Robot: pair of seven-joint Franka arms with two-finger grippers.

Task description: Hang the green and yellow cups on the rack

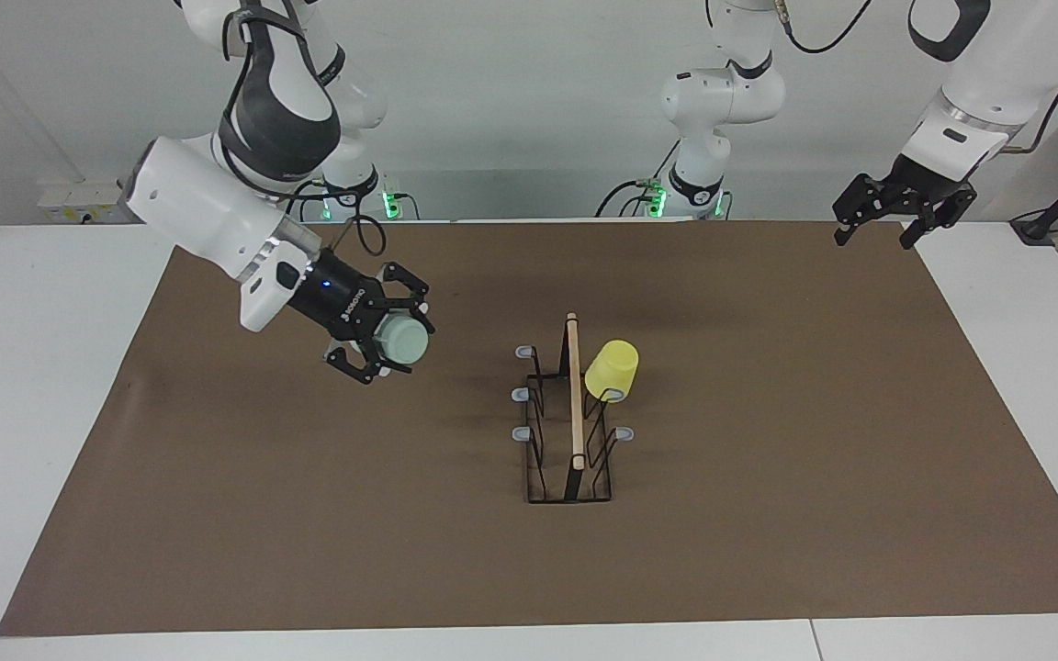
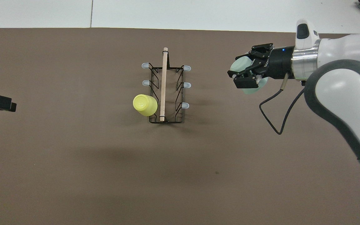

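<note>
here the right gripper hangs over the brown mat, toward the right arm's end of the tabletop, well apart from the rack. its jaws are clamped on the one green cup, which lies tipped on its side, its flat bottom turned toward the rack. the rack's long wooden bar points away from the robots. it has six prongs. the one yellow cup sits upside down, tilted, seemingly on a prong. the left gripper waits over the mat's edge, jaws spread wide.

Two cups in all: one green cup and one yellow cup. One rack, showing five grey-tipped prongs bare. Two robot arms, one brown mat on the tabletop.
</note>
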